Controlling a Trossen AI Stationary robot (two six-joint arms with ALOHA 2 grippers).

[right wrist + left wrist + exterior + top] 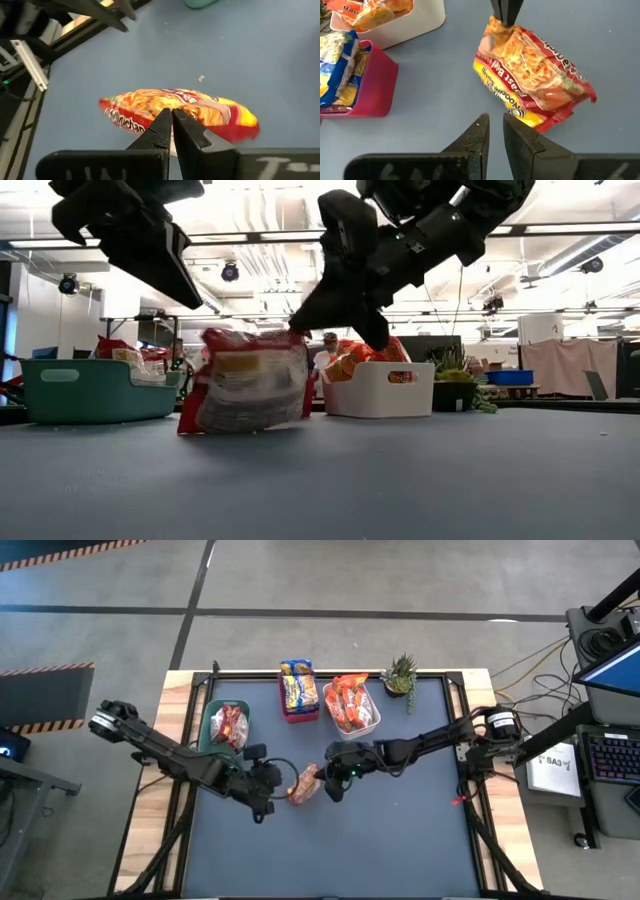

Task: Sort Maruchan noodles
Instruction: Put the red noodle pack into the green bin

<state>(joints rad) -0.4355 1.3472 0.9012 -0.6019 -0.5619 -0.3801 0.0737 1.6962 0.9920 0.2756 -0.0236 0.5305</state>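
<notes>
A red-and-yellow plastic packet of Maruchan noodles [305,784] sits near the middle of the dark blue-grey table mat [400,840], one edge pinched by the right gripper [322,778], whose dark fingers are closed tight on the wrapper's rim; in the right wrist view the two fingers meet with no gap over the packet [180,112], and what lies directly beneath them is covered. The low view shows the packet [250,380] tilted up on its lower edge, its print too blurred to read. The left gripper [272,792] hovers just beside the packet on its other side, apart from it, its fingers [477,135] nearly together with only a thin slit between them and nothing held. Along the far side of the mat stand three bins: a green plastic bin [207,720] with red-orange packets, a red plastic bin [298,716] with yellow-and-blue packets, and a white plastic bin [372,720] with orange packets; how many packets each holds cannot be made out, as they overlap. A small spiky green potted plant [400,673] stands at the mat's far right corner. In the low view the red bin is hidden behind the lifted packet, and both arms are cut off at the top.
</notes>
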